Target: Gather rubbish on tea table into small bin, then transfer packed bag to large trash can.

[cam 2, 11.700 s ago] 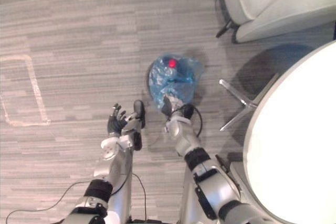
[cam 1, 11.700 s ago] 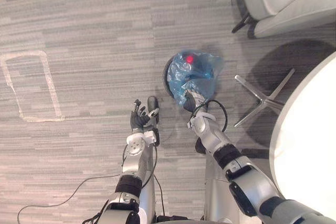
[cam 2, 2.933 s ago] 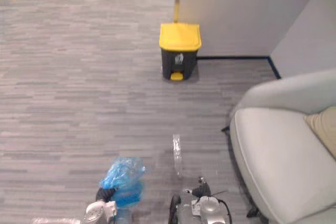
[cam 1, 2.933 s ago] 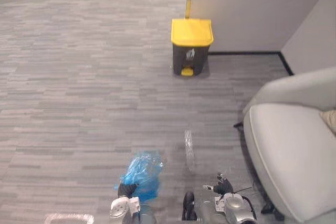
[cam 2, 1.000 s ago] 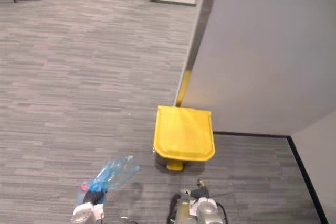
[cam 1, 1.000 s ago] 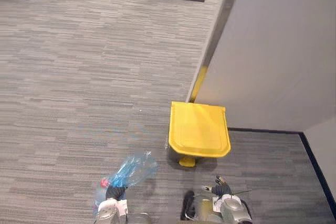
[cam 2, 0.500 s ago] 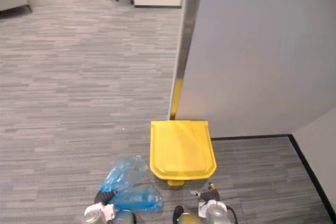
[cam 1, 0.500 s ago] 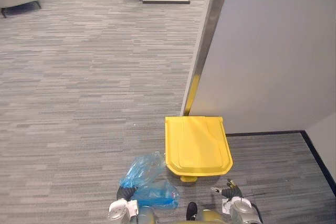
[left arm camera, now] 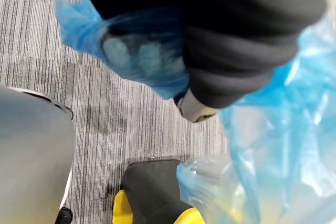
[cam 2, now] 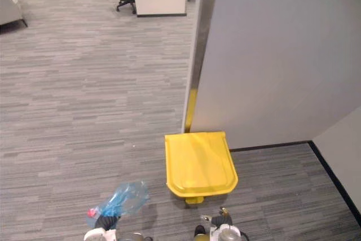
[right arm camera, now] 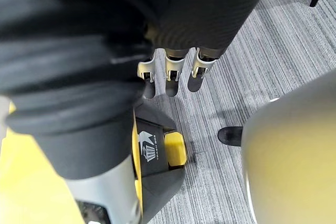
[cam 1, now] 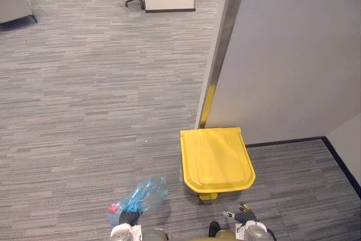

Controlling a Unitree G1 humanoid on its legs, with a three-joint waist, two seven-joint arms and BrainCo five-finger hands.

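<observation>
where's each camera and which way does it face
Left eye view: on the head, looking down at floor, bin and wall; left hand gripping the bag and right hand at the bottom edge.
Right eye view: beside it, same scene, same hands.
Left wrist view: on the left wrist, facing down past its hand and the bag to the bin.
Right wrist view: on the right wrist, facing down past straight fingers to the bin.
Shared: all show the bin.

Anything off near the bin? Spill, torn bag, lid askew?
Nothing stands out. The blue bag hangs from the left robot hand and looks intact, with nothing spilled on the carpet. The trash can stands upright by the wall, yellow lid shut. The right robot hand is empty.
</observation>
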